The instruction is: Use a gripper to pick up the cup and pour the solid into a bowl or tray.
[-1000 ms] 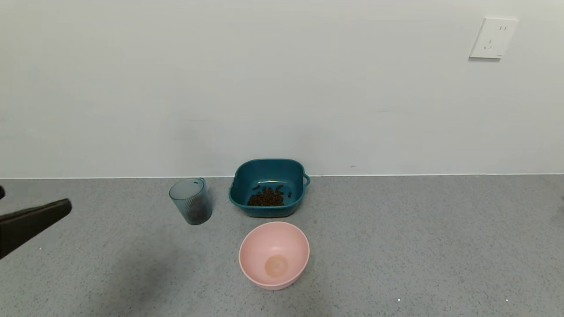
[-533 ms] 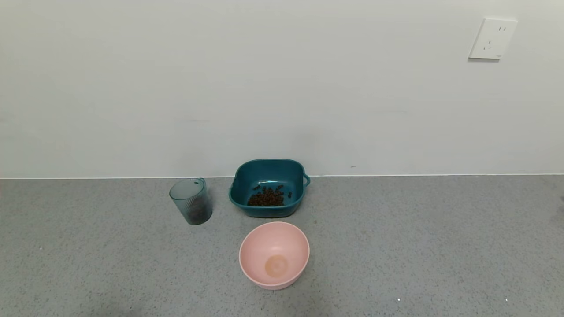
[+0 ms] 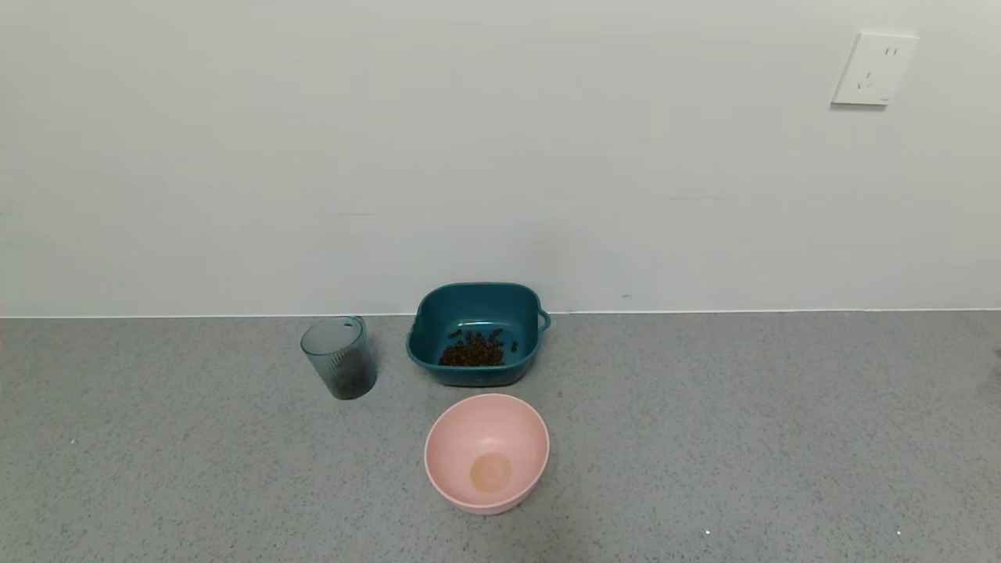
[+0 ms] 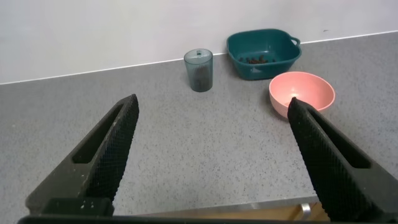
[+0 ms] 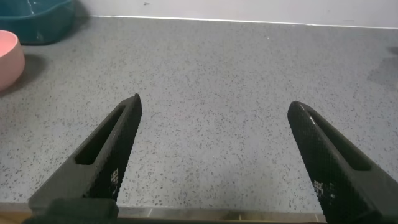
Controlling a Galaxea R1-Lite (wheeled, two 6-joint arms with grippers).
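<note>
The translucent grey-teal cup [image 3: 339, 357] stands upright on the grey counter, left of the dark teal basin [image 3: 438, 324]. Dark brown pellets [image 3: 471, 350] lie in the basin; some dark pellets show low in the cup. Neither gripper shows in the head view. In the left wrist view my left gripper [image 4: 211, 102] is open and empty, back near the counter's front edge, far from the cup [image 4: 198, 62] and basin [image 4: 239, 43]. In the right wrist view my right gripper [image 5: 213, 102] is open and empty over bare counter, right of the basin [image 5: 37, 25].
A round pale pink bowl [image 3: 453, 438] stands in front of the basin, empty; it also shows in the left wrist view [image 4: 311, 90] and at the edge of the right wrist view [image 5: 9, 59]. A white wall with a socket [image 3: 874, 68] backs the counter.
My left arm, seen at the head view's left edge a second ago, has withdrawn out of that view. Cup, basin and pink bowl have not moved.
</note>
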